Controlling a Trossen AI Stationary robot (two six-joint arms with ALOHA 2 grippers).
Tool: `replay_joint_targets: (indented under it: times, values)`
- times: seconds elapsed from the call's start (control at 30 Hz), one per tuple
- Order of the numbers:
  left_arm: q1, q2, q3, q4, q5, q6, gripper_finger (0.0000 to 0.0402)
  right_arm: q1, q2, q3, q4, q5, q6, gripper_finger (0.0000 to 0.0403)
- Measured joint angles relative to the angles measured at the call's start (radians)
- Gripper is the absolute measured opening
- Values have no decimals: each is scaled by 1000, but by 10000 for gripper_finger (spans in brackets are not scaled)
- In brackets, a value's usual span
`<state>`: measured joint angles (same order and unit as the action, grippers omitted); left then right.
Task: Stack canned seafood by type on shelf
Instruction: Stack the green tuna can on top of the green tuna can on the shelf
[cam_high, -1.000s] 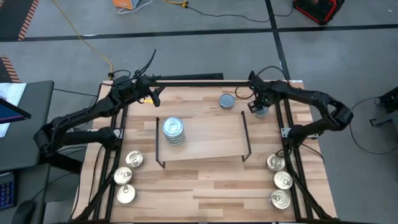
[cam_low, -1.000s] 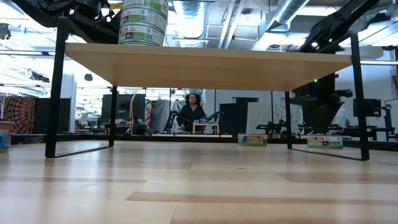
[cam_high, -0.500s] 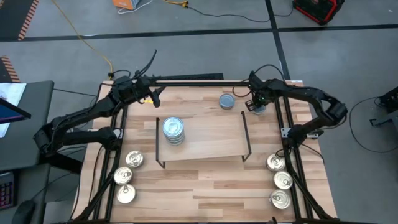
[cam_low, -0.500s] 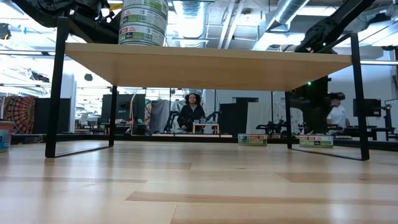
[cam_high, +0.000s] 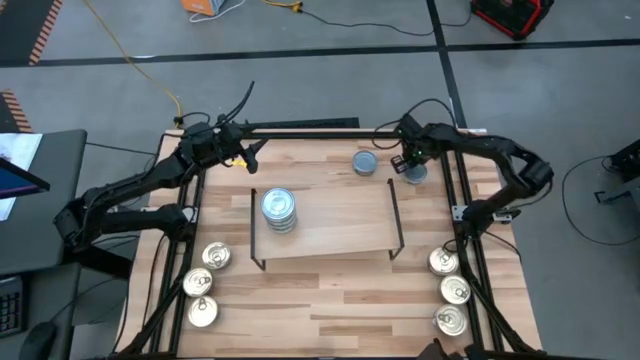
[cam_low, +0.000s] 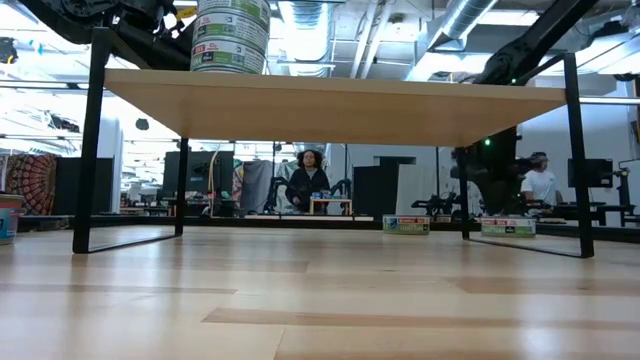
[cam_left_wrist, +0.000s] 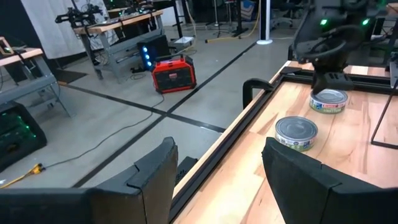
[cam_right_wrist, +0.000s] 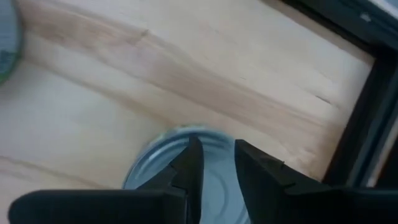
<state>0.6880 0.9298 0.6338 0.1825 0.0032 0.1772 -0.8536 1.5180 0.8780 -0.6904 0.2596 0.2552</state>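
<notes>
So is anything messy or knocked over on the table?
Nothing stands out. The blue-grey tins sit in a straight stack on the shelf, and the silver tins rest flat in rows at both near corners of the table.

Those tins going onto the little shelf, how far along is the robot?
Done: one stack of blue-grey tins stands on the shelf. In hand: the right gripper is down on a blue-grey tin at the table's far edge; another blue-grey tin lies nearby. Left: six silver tins, none shelved. The left gripper waits, open.
</notes>
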Motion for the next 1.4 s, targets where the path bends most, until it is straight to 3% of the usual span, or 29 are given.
replay_joint_targets:
  times: [0.3,0.5,0.97,1.23,1.4]
  values:
    - [0,0,0,0,-1,2,223,-36,121,8,88,1,-18,122]
    - [0,0,0,0,-1,2,223,-69,127,13,64,-85,-26,122]
    - [0,0,0,2,-2,2,223,-99,129,14,66,-122,-47,122]
    - [0,0,0,16,-3,1,223,-108,139,74,-48,-156,-17,122]
    - [0,0,0,16,-3,1,223,-108,212,130,-112,-157,-16,122]
